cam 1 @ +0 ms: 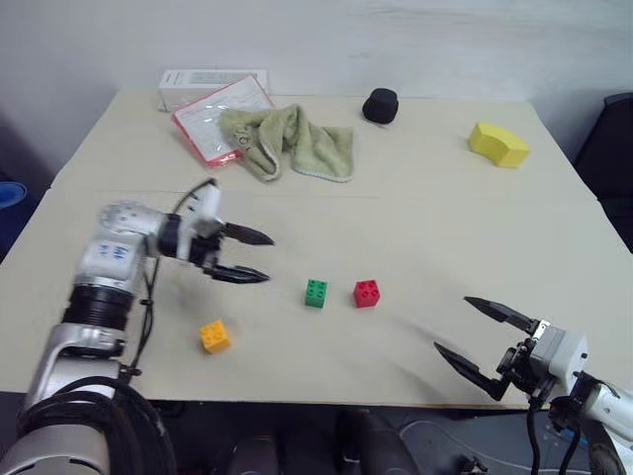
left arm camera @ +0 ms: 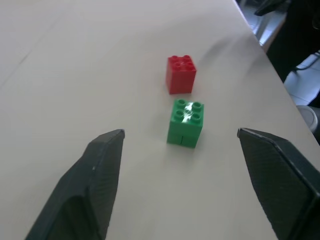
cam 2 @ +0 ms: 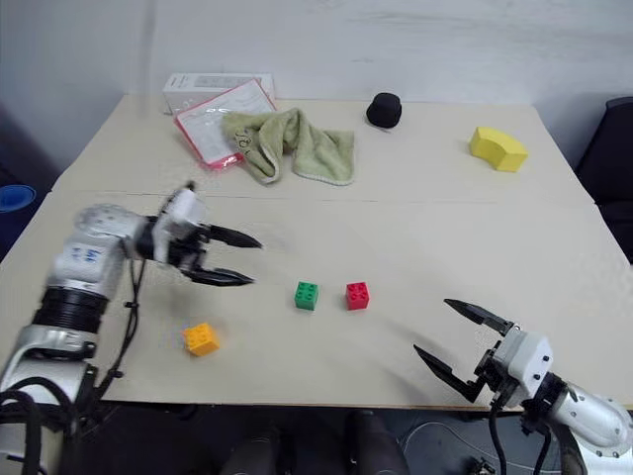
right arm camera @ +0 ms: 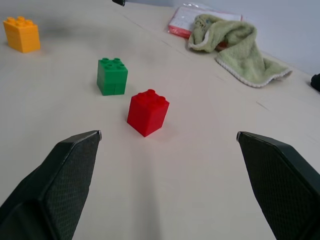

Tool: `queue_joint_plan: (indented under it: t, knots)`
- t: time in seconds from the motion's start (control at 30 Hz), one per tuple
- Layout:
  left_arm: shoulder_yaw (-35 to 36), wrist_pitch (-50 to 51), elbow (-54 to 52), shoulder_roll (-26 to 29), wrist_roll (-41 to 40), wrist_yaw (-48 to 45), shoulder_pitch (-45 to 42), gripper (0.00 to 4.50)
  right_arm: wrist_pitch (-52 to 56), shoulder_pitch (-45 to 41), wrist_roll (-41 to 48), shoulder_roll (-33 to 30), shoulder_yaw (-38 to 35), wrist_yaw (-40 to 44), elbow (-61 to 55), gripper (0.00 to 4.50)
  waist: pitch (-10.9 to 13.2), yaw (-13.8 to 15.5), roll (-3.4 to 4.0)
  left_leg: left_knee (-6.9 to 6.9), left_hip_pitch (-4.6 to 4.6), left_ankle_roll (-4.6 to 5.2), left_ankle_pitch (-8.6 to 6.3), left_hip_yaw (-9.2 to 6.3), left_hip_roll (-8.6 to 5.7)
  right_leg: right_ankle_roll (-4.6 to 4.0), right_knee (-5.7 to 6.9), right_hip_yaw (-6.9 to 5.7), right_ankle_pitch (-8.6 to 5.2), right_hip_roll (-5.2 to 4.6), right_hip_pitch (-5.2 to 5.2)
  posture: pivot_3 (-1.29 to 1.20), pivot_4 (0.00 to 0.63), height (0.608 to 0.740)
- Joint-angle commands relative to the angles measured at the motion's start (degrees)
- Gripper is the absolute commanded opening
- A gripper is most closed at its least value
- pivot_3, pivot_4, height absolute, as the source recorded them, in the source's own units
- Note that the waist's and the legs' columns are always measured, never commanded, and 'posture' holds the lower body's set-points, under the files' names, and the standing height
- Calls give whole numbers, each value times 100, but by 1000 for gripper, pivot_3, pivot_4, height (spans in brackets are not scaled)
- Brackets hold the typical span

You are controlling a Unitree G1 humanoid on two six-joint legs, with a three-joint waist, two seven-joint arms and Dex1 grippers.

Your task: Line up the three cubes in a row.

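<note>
- Three cubes on the bench [cam 1: 415,213]: green cube [cam 1: 316,293] and red cube [cam 1: 366,293] near each other mid-bench, orange-yellow cube [cam 1: 215,336] well apart toward the left front.
- Left hand [cam 1: 246,255]: fingers apart, empty, above bench.
- Right hand [cam 1: 482,334]: fingers spread wide, empty.

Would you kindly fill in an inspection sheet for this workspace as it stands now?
Surface: beige table, dry.
Job's things: green cube beside red cube, apart; orange cube off to the left, nearer the edge.
Clutter: green towel, pink packet, white box, black cap, yellow wedge.
Grippers: left gripper open, empty; right gripper open, empty.
Cables: black cable along left arm.
Surroundings: white wall.
</note>
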Motion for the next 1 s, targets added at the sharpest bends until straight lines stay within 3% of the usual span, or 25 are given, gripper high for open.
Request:
queue_joint_plan:
  t: [0.03, 0.2, 0.47, 0.63, 0.77, 1.0]
  knots:
    - [619, -852, 636, 441, -38, -158, 514, 4474, 40, -222, 214, 74, 285, 109, -131, 4500, 0, 3, 1, 0, 4, -1, 0, 0, 0, 0, 0, 0, 0, -2, 3, 0, 150, 740]
    - [894, -2220, 1042, 1097, 162, -461, 1615, 4474, 67, -515, 126, 197, 848, 159, -254, 4500, 3, -97, -3, -3, 8, -5, -4, 7, 10, -17, 21, 2, -15, -5, -6, 0, 150, 740]
    - [845, -3011, 1983, 1417, 295, -507, 2005, 4474, 76, -749, 4, 223, 1232, 101, -290, 4500, 10, 67, -11, 1, 2, 24, -25, -8, 3, -22, 25, -18, -18, -19, -7, 0, 150, 740]
    - [841, -2428, 260, 1384, -461, -648, 2830, 4474, 34, -656, -12, 154, 1110, 97, -229, 4500, 8, 52, -13, 2, -5, 29, -29, -8, 4, -22, 21, -19, -18, -25, -8, 0, 150, 740]
    - [1288, -1739, -1373, 1236, -1106, 32, 4020, 4474, -24, -567, -52, 178, 1048, 78, -135, 4500, 15, -22, -3, -3, 0, 26, -32, -8, 8, -24, 23, -12, -19, -29, -7, 0, 150, 740]
    - [1645, -1007, -2618, 803, -1260, 852, 5021, 4474, -38, -662, -123, 244, 1182, 68, -9, 4500, 27, -84, 17, -9, 26, 13, -25, -8, 11, -31, 33, -9, -24, -19, 6, 0, 150, 740]
